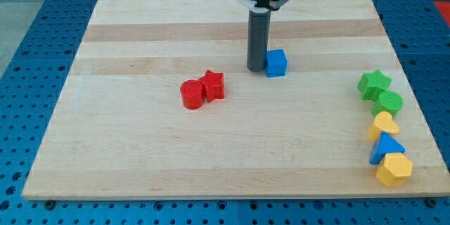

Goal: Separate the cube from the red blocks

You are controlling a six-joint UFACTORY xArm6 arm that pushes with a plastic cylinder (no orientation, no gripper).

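Observation:
The blue cube (276,62) sits on the wooden board (140,155) right of centre, toward the view's top. My tip (256,68) stands right against the cube's left side. The red cylinder (190,94) and the red star (213,85) touch each other left of centre. They lie well to the left of and below the tip, with a wide gap of bare wood between the star and the cube.
A column of blocks lines the board's right edge: a green star (373,84), a green cylinder (389,103), a yellow heart-like block (384,124), a blue triangle (386,146) and a yellow hexagon (394,169).

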